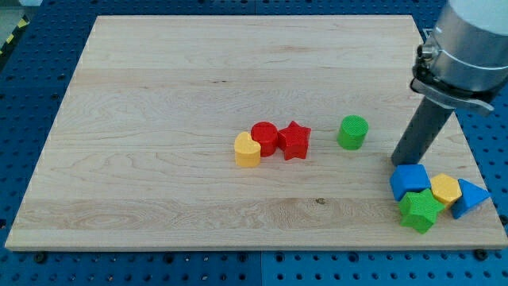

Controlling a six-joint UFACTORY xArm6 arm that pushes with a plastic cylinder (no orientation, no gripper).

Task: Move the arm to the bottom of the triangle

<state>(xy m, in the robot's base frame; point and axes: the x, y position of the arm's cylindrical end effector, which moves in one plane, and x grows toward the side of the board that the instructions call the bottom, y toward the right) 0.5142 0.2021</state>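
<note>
1. Resting on the wooden board [159, 119], my tip [399, 162] sits just off the upper left of the blue cube [409, 181], close to it; whether the two touch cannot be told.
2. My tip is a plain dark rod with nothing that opens or closes, and it holds nothing.
3. The blue triangle [470, 197] lies toward the view's right of the blue cube, near the board's lower right corner, with the yellow hexagon-like block [445, 190] between the two.
4. The triangle's sharpest corner points to the view's right, toward the board's edge, and its long axis runs roughly left to right in the view, tilted slightly down on the left.
5. The green star [419, 210] sits just below the blue cube, pressed against it and against the yellow block.
6. My tip stands to the upper left of the triangle, well apart from its lower side.
7. Left of the blue cube, well apart from it, stands the green cylinder [352, 132].
8. Further left of the cube sit the red star [294, 141], the red cylinder [264, 137] and the yellow heart [247, 149] in a touching row.
</note>
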